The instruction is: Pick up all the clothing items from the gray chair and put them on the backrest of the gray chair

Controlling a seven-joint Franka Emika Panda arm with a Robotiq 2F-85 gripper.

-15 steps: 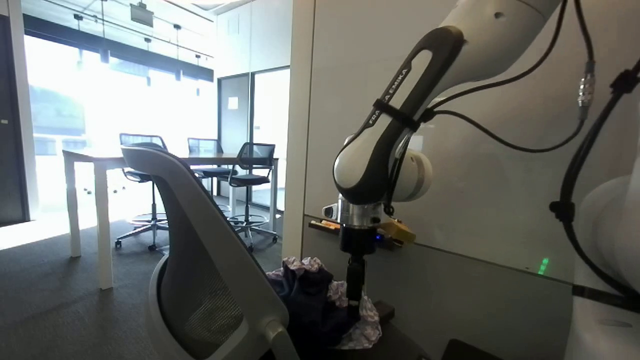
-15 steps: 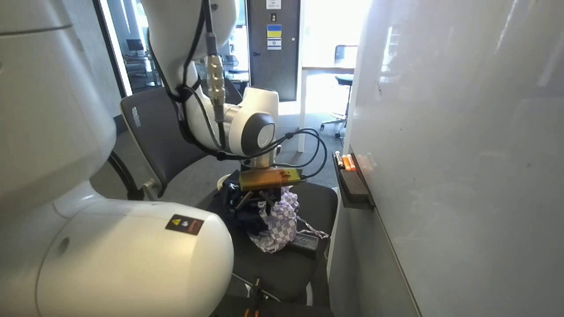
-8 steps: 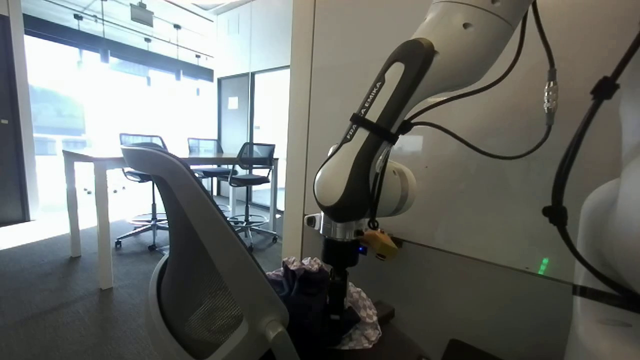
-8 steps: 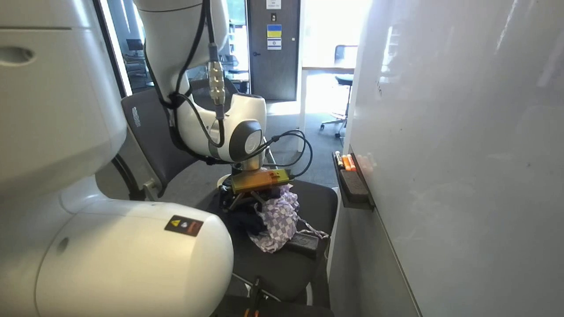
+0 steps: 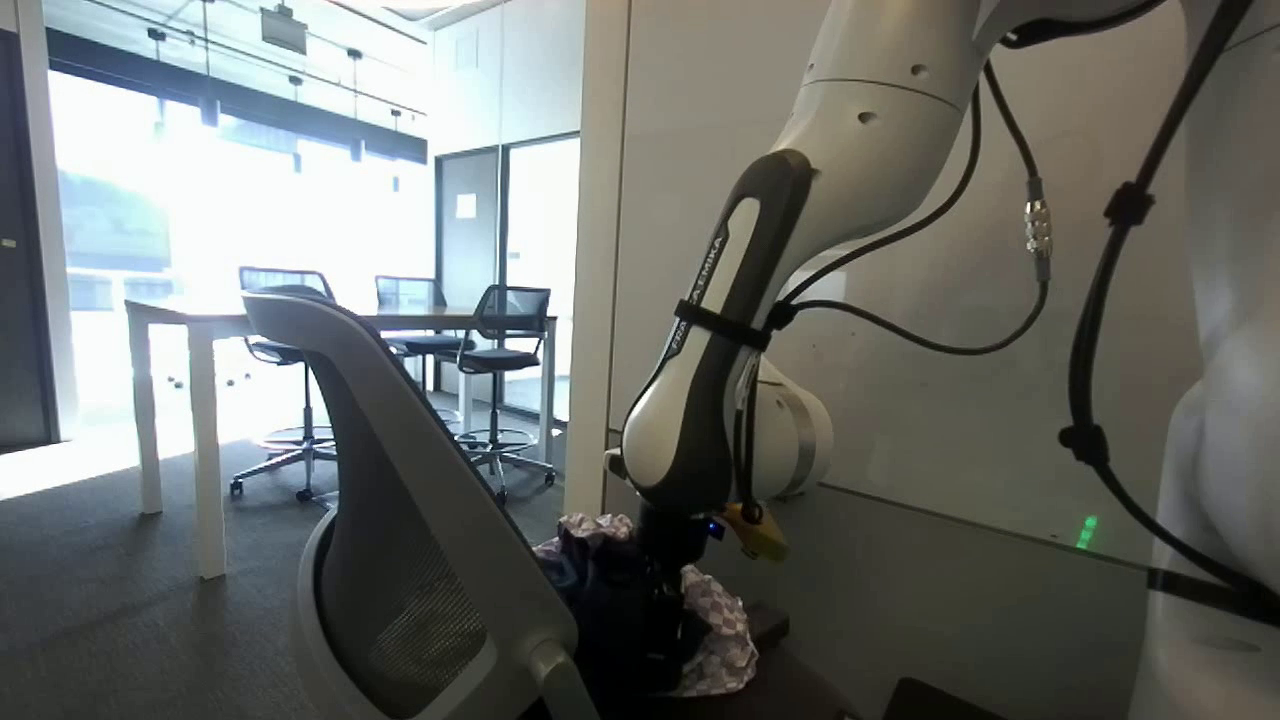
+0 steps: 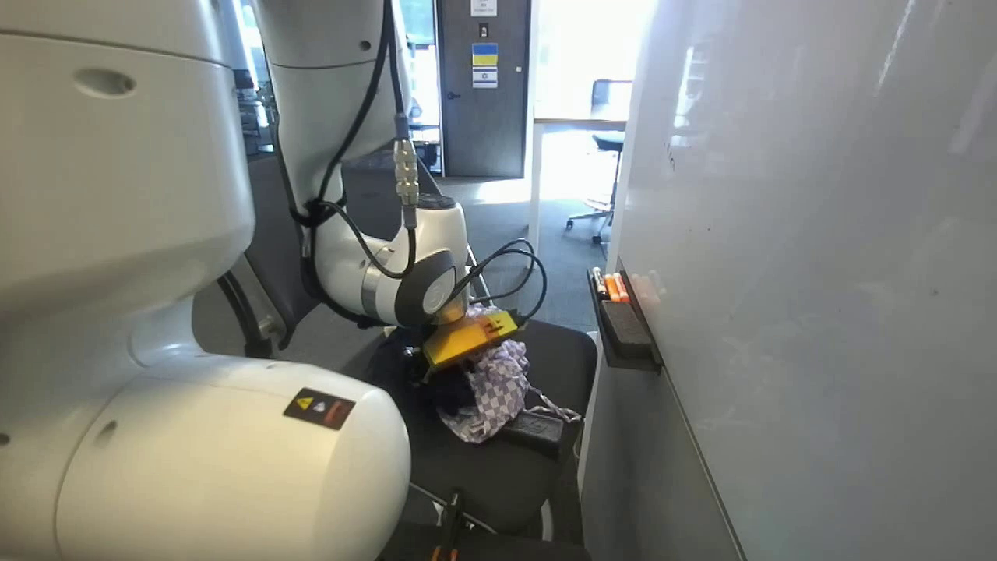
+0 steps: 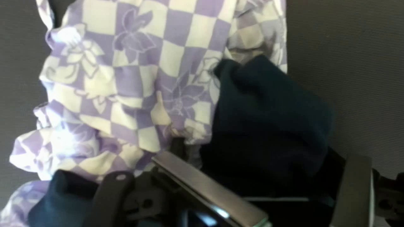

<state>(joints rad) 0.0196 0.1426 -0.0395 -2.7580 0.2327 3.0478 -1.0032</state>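
In the wrist view the end effector has its fingers spread well apart, at nine and three o'clock, with the dark garment showing between them and on toward twelve. It appears to hold nothing; whether the fingers touch the fabric I cannot tell. The lilac-and-white checkered garment spreads toward ten o'clock from the dark garment, and both lie on the gray chair's seat. I judge the picking up to be at the grasping step, with the dark garment the likely target.

In an exterior view the gray chair's backrest has no garment over the part that shows; both are bunched at four o'clock from it, and the arm slants in to them from one o'clock. So none of the draping looks done.

In an exterior view the yellow box on the arm hides the fingers, and the arm covers much of the backrest, toward ten o'clock from both garments. What remains, as I read it: grip the dark garment, lift it, lay it over the backrest, then repeat with the checkered one. Anything tucked beneath them is hidden.
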